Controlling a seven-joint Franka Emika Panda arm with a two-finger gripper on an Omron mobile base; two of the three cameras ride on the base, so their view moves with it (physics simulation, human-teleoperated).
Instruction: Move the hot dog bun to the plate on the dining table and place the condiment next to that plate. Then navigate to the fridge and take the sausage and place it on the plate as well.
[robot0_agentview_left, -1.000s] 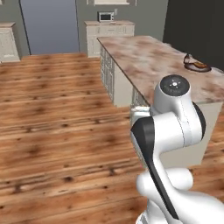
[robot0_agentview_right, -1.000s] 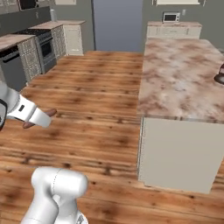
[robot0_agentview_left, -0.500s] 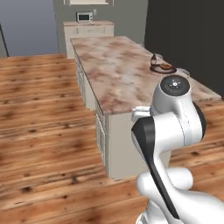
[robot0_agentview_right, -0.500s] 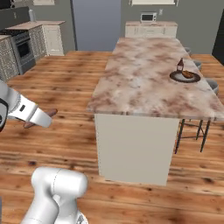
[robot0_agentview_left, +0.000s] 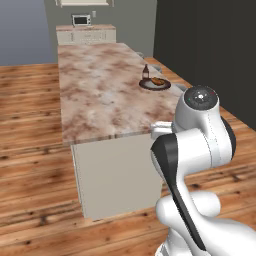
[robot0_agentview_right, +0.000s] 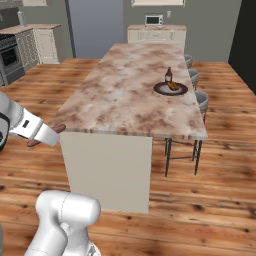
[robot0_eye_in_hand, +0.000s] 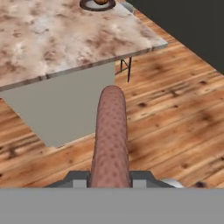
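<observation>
Left base view: beige, red-veined marble tabletop (robot0_agentview_left: 100, 95) carrying brown-rimmed round plate (robot0_agentview_left: 154, 85) with tan bun (robot0_agentview_left: 158, 81); dark brown bottle (robot0_agentview_left: 146, 72) just beside it.

Right base view: reddish-brown sausage (robot0_agentview_right: 46, 135) protrudes beside the table's near end.

Hand view: pincer (robot0_eye_in_hand: 110, 178) pinching the sausage, above wooden floor (robot0_eye_in_hand: 175, 109).

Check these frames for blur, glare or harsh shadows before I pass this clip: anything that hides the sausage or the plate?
Left base view: sharp, flat even light, no glare; the plate reads small but clear. Right base view: same soft light, only faint shade under the dining table. Hand view: the sausage looms large and close, its texture coarse yet readable; the plate sits cropped at the top edge.
</observation>
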